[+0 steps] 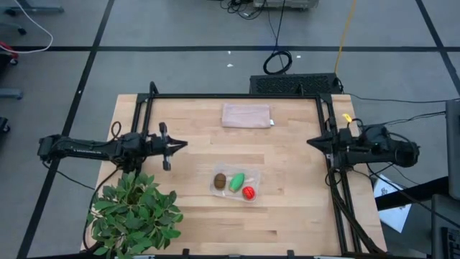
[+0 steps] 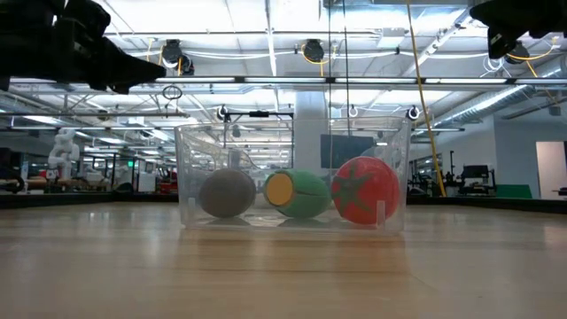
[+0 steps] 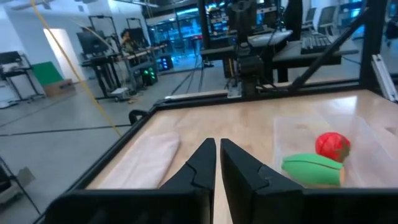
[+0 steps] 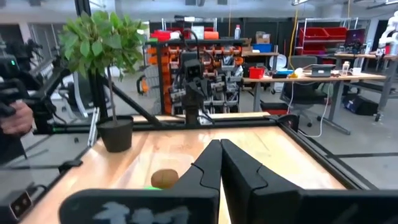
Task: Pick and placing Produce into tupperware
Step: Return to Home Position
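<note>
The clear tupperware (image 1: 254,175) stands near the table's middle, toward the near edge. In it lie the produce: a brown kiwi (image 1: 220,180), a green oval (image 1: 236,182) and a red tomato-like fruit (image 1: 249,192), resting on its floor side by side (image 2: 229,192) (image 2: 299,194) (image 2: 365,190). My left gripper (image 1: 181,145) hovers shut at the table's left side, pointing level toward the right (image 3: 217,149). My right gripper (image 1: 312,142) hovers shut at the right edge, pointing left (image 4: 219,148). Neither touches anything.
A pinkish-beige flat rectangle (image 1: 246,115) lies near the far edge. A leafy potted plant (image 1: 136,212) stands at the near left corner. Black frame rails (image 1: 237,96) run along the table's far, left and right sides. Bare wood lies between the tupperware and both arms.
</note>
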You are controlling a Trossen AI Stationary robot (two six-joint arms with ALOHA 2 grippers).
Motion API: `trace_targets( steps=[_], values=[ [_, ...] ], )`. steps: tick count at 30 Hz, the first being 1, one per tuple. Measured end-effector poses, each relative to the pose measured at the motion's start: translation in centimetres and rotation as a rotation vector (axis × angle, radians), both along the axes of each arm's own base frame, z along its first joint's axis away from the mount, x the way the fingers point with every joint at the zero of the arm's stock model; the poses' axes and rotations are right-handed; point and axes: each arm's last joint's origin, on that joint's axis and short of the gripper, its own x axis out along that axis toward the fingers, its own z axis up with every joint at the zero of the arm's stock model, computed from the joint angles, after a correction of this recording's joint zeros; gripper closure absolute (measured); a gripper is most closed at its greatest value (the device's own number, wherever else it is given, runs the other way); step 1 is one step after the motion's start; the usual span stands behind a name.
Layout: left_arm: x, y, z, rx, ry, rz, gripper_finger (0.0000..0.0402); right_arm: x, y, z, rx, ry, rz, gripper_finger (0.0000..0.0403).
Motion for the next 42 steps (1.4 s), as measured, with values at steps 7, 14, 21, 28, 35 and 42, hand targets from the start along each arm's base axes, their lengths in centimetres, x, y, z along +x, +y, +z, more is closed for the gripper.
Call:
trace_targets(
  steps=[7,14,21,28,35,42],
  values=[
    [0.0,0.0,0.2,0.000,-0.016,0.014,0.0373,0.5,0.0,0.1,0.023,-0.081,-0.001,0.0403],
    [0.0,0.0,0.5,-0.023,-0.059,-0.014,0.0373,2.4,0.1,-2.9,0.023,-0.134,0.001,0.0403],
    [0.0,-0.1,0.5,-0.037,-0.059,-0.022,0.0373,3.3,0.2,-4.8,0.040,-0.158,0.004,0.0403],
    [-0.1,0.4,0.4,-0.038,-0.044,0.076,0.0373,3.8,0.2,-6.7,0.006,-0.114,-0.005,0.0403],
    [-0.2,1.4,-0.3,-0.058,0.021,0.154,0.0373,4.1,-0.3,-7.6,0.034,-0.089,-0.060,0.0403],
    [-0.2,1.9,-0.5,-0.052,0.038,0.106,0.0373,4.1,-0.8,-8.0,0.059,-0.076,-0.102,0.0403]
  ],
)
